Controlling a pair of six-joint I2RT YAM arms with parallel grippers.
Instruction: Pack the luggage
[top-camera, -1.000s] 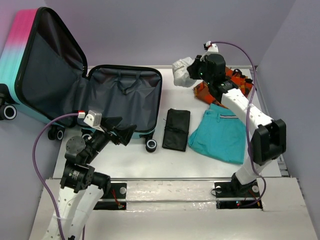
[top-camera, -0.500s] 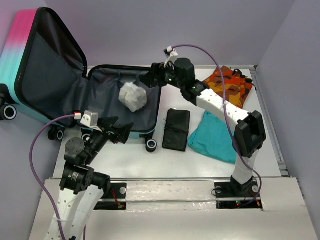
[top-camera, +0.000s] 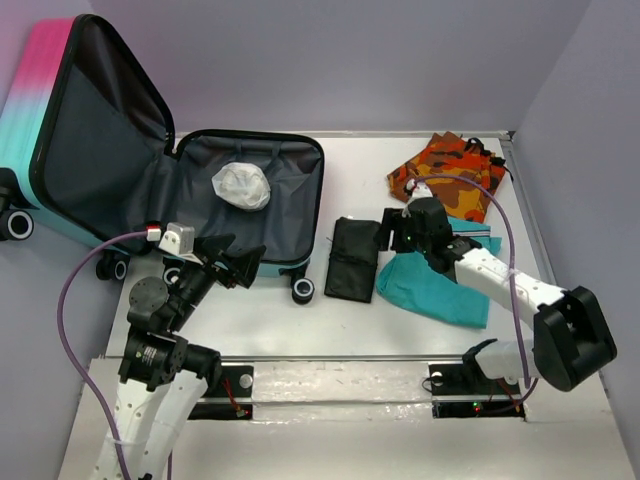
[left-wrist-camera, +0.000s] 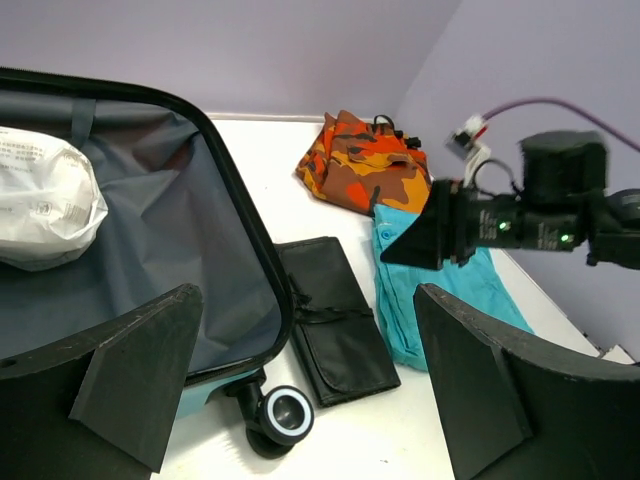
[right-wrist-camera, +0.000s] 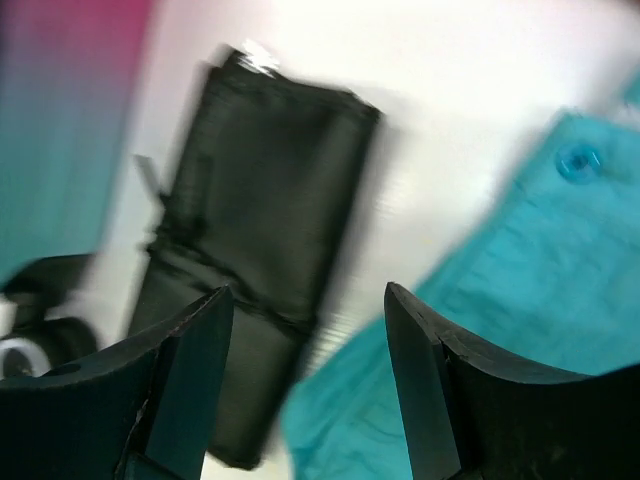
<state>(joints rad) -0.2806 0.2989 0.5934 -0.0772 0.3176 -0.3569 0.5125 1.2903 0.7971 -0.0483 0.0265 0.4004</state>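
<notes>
Luggage (top-camera: 200, 215) open, black pouch (top-camera: 354, 258) beside its rim

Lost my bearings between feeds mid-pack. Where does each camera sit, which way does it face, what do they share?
Top external: above, behind the bases, looking down; both arms show, luggage open at left.
Left wrist: beside the luggage, facing the right gripper; own open fingers below.
Right wrist: low, facing down at the black pouch; own open fingers.
All share: black pouch, teal garment.
</notes>
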